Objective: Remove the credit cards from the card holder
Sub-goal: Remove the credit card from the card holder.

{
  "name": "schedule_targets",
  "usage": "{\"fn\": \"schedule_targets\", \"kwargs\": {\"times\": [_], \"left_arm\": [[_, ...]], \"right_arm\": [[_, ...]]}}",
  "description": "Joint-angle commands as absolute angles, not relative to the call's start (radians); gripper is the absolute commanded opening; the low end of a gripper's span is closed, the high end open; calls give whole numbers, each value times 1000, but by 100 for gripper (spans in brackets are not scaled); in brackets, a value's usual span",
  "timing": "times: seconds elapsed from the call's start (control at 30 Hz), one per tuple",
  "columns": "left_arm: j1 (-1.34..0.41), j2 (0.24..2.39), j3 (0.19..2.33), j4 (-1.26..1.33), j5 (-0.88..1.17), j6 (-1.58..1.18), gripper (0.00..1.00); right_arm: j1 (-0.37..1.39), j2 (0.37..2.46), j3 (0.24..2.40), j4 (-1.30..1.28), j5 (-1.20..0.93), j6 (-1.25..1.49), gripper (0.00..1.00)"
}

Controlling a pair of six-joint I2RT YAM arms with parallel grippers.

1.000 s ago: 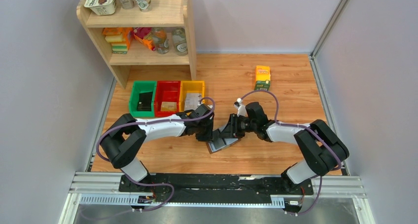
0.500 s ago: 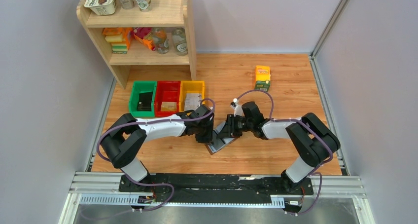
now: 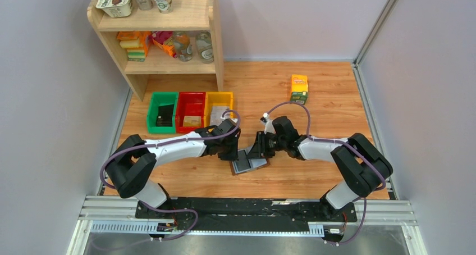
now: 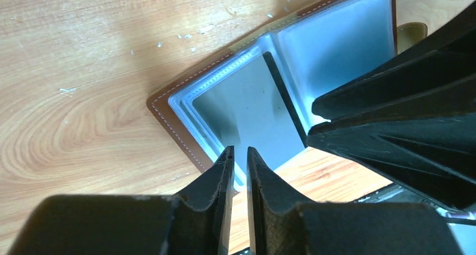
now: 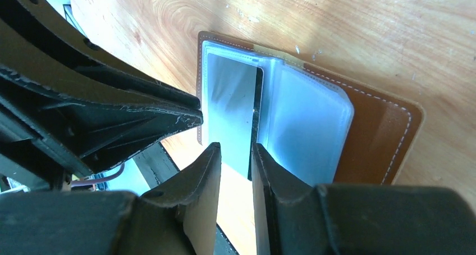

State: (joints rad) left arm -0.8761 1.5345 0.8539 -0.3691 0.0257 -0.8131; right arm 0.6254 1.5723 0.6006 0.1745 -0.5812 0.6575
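From above, you have the card holder lying open on the table between the two arms. Both forearms reach inward and low. The left gripper is at the holder's left far corner and the right gripper at its spine.

In the left wrist view, your left fingers are parted only a sliver and hold nothing. The holder lies just ahead of them, its spine running away and to the left.

In the right wrist view, a dark thin edge, probably a credit card, lies flat beside the spine and points straight back toward the right jaws. They are narrowly apart at its near end, and you cannot tell whether they pinch it. The right arm looks better placed to draw it out.
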Motion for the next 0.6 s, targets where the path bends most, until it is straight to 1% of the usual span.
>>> {"fn": "schedule_targets", "kwargs": {"times": [0.0, 0.13, 0.33, 0.57], "left_arm": [[-876, 1529, 847, -391, -28, -815, 22], [-876, 1551, 867, -397, -35, -810, 22], [-876, 1529, 871, -434, -86, -807, 21], [-876, 1577, 897, -423, -64, -795, 19]], "right_arm": [[630, 1537, 603, 132, -552, 646, 29], [632, 1529, 594, 135, -545, 655, 30], [635, 1519, 612, 132, -515, 653, 32], [652, 1536, 644, 124, -499, 644, 33]]}}
